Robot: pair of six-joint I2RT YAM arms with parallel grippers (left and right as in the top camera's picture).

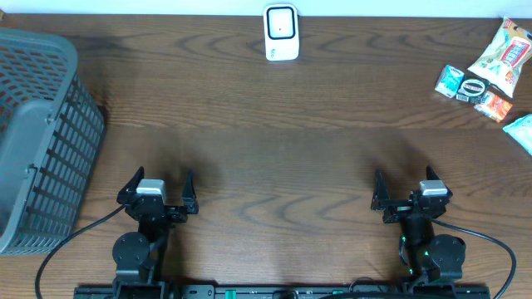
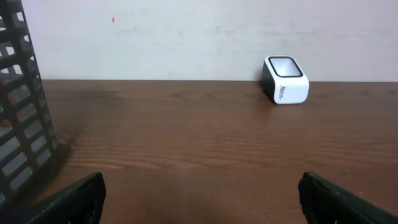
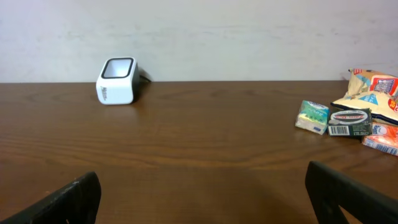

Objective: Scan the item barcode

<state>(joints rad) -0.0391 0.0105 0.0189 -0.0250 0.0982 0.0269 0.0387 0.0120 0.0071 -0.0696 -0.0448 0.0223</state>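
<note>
Overhead view: one white scanner [image 1: 281, 31] stands at 12 o'clock on the brown tabletop [image 1: 274, 141]. Its long axis runs 12 to 6, and its dark-framed window is turned upward. Items for scanning number five, grouped at 2 to 3 o'clock, well apart from the scanner: one snack bag [image 1: 505, 56], long axis 1 to 7; one teal packet [image 1: 450, 81]; one dark packet [image 1: 472, 90] just beside it; one orange packet [image 1: 495, 106]; and one pale blue packet [image 1: 522, 131], cut by the frame edge. No barcode is legible at this size. One grey mesh basket [image 1: 41, 133] occupies 9 o'clock. Two claws are noted, the left claw [image 1: 165, 174] at 7 o'clock and the right claw [image 1: 404, 173] at 5 o'clock. Both point toward 12 with fingers spread wide and nothing between them. Left wrist view: the dark fingers [image 2: 74, 199] sit in the lower corners, fully parted, with bare tabletop between them. The scanner [image 2: 286, 79] is at 1 o'clock, close to the wall [image 2: 186, 37], window tilted upward. The basket [image 2: 22, 106] is at 9 o'clock. Right wrist view: the fingers [image 3: 62, 202] are likewise at the lower corners, wide apart and holding nothing. The scanner [image 3: 117, 81] is at 11 o'clock. Four items are counted at 3 o'clock: the teal packet [image 3: 312, 117], the dark packet [image 3: 349, 122] with long axis 9 to 3, the orange packet [image 3: 380, 138] and the snack bag [image 3: 373, 93].
</note>
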